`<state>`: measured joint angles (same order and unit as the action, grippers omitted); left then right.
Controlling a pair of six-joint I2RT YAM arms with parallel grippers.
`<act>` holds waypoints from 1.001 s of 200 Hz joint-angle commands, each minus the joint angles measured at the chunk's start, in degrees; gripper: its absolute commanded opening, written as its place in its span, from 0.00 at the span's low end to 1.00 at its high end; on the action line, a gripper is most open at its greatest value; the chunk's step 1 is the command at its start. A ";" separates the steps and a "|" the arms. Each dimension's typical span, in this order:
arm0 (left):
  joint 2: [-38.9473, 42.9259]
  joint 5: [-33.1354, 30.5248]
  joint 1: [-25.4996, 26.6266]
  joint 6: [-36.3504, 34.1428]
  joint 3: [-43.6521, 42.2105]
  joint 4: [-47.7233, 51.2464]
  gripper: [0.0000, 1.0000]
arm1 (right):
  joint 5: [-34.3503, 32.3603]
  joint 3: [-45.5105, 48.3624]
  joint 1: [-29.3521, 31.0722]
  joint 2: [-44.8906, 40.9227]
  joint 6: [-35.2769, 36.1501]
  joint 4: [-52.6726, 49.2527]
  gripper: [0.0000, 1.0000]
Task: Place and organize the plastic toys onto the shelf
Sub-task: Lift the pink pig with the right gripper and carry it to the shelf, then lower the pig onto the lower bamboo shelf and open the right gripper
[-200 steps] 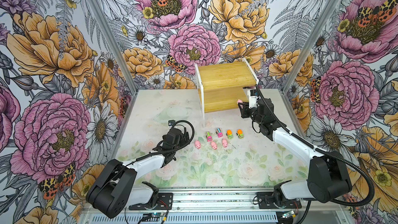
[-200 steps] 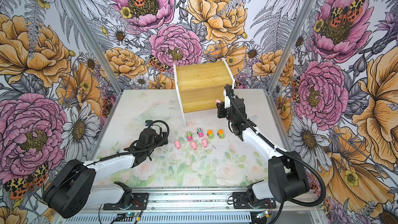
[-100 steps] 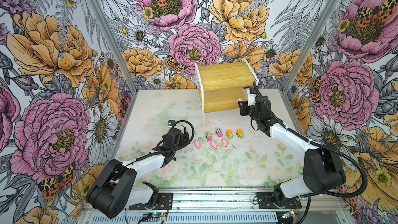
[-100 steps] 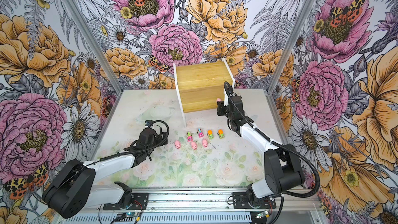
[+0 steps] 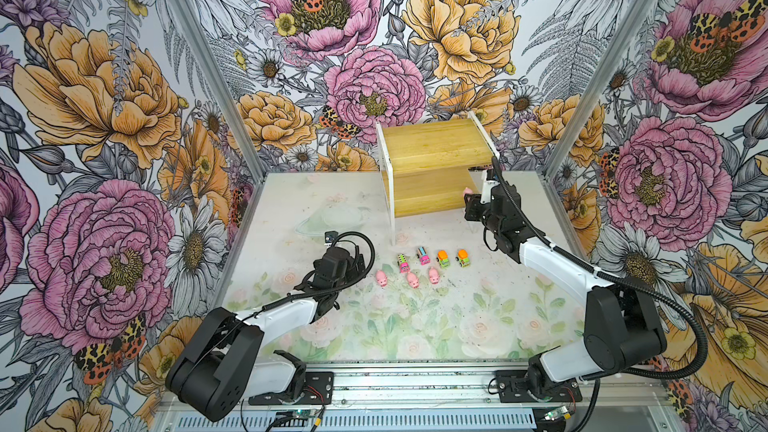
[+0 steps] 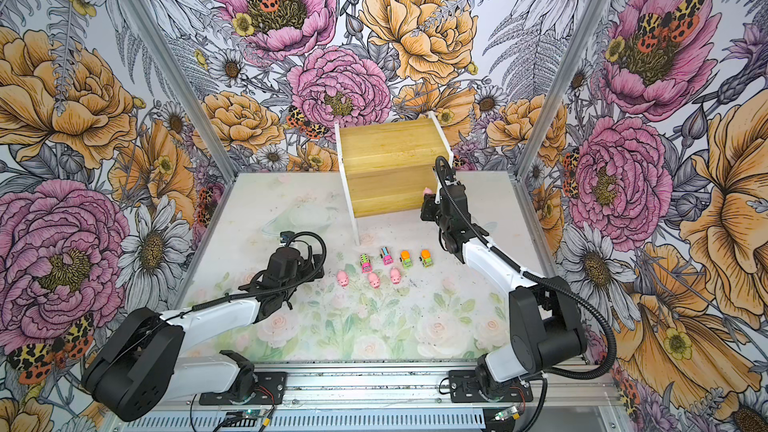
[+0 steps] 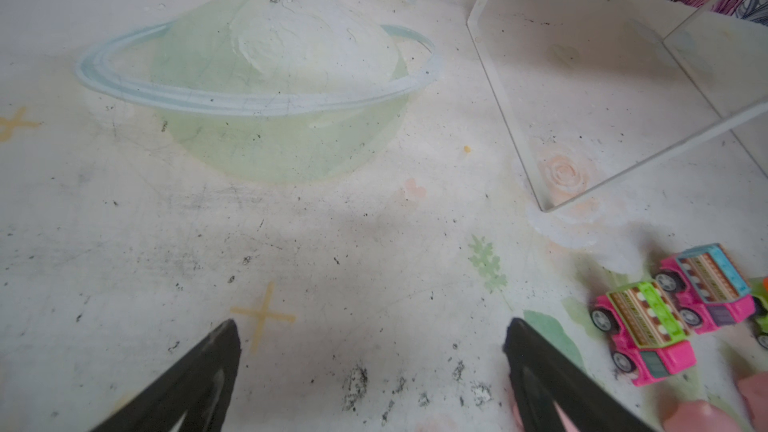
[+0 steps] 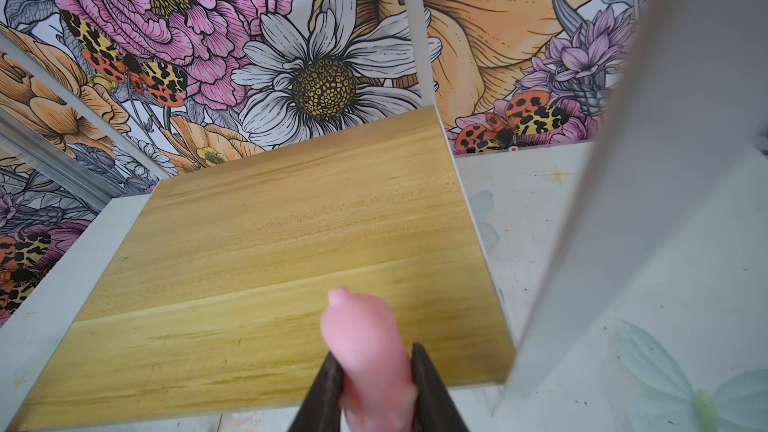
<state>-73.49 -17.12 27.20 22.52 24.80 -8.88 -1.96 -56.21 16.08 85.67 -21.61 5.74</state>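
We hold one pink pig [image 8: 361, 326] at the shelf [image 5: 432, 151]; seven toys sit on the bench [image 5: 415, 326].
Our left gripper [image 7: 372, 326] hangs low over the bench, spread wide and empty. To its right stand three smooth pink pigs [image 5: 412, 280], with two pink trucks [image 5: 402, 263] with striped tops and two green trucks [image 5: 443, 258] with orange tops behind them. Farther right, our right gripper [image 8: 374, 353] pinches the fourth pig by its sides over the right end of the shelf's lower bamboo board.

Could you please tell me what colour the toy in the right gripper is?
Plain pink; the right wrist view shows the pig best.
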 commanded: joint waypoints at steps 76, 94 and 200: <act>1.94 1.00 -0.58 -0.65 -0.54 -1.22 0.99 | -3.23 -1.54 0.81 3.63 -0.77 0.94 0.28; 1.95 1.12 -0.57 -0.64 -0.54 -1.22 0.99 | -3.32 -1.87 0.88 3.44 -0.77 0.54 0.28; 1.95 1.22 -0.77 -0.56 -0.79 -1.84 0.99 | -4.50 -4.97 0.77 5.82 -0.46 1.35 0.28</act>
<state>-72.73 -17.06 27.07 22.55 24.73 -9.26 -4.43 -59.44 16.91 89.84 -21.61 5.87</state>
